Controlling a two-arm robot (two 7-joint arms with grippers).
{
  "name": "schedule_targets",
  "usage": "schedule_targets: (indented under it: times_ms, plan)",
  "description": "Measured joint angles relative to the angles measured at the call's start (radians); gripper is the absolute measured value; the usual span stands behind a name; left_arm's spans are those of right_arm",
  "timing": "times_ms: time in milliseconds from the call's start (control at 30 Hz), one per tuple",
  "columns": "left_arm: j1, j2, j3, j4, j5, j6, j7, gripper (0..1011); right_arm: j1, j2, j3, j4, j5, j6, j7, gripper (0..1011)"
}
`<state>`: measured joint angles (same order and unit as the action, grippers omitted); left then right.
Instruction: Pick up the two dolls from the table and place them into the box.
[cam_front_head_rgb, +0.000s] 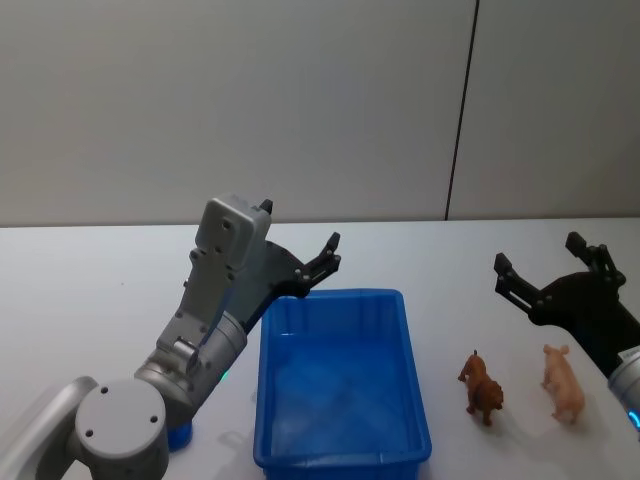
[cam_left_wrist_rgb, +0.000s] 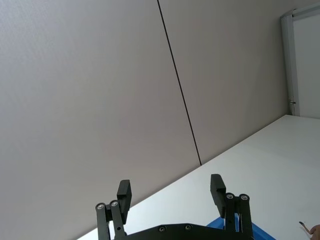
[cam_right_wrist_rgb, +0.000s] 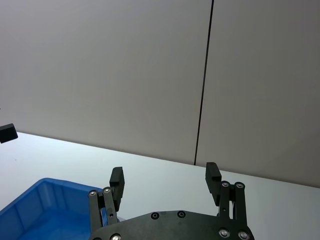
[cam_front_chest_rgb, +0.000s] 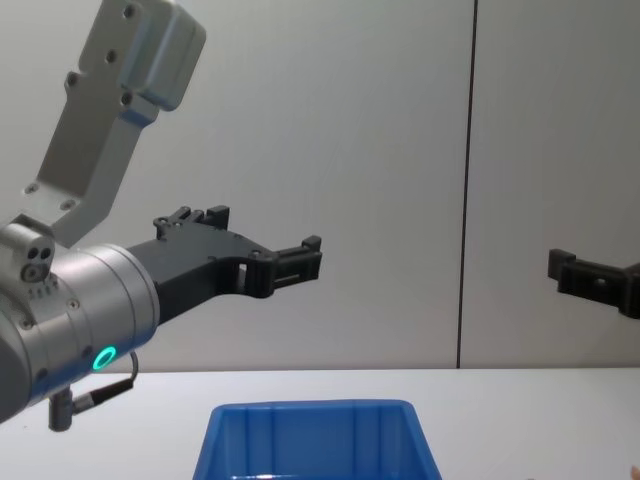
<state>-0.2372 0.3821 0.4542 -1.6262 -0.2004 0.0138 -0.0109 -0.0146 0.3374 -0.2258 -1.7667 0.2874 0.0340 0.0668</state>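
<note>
The left gripper (cam_left_wrist_rgb: 170, 186) hangs in the air over the far left corner of the box (cam_front_head_rgb: 340, 296), well above its rim. Its jaws stand wide apart, with nothing between them and touching nothing. The left arm rises from the near left of the desk (cam_front_head_rgb: 100, 290) and leans toward the box.

The right gripper (cam_right_wrist_rgb: 164, 173) hangs over the right side of the desk, beyond the two dolls and clear of them. Its jaws are also spread wide and hold nothing. From the chest view it sits at much the same height as the left one, high above the desk.

The box lies on the desk in front of the robot, between the two arms, and nothing can be seen inside it. The brown doll (cam_front_head_rgb: 482, 388) stands on the desk just right of the box, not touching it. The pink doll (cam_front_head_rgb: 563, 384) stands near it, farther right, with a gap between the two.
</note>
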Motion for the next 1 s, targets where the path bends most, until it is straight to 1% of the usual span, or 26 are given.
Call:
schedule_targets:
  times_ms: [833,1000]
  plan:
    - [0.0,0.0,0.0,0.0,0.0,0.0,0.0,1001,0.0,0.0,0.0,0.0,0.0,0.0,0.001,1001]
    - [0.0,0.0,0.0,0.0,0.0,0.0,0.0,1001,0.001,0.007,0.008,0.005,0.012,0.002,0.01,1001]
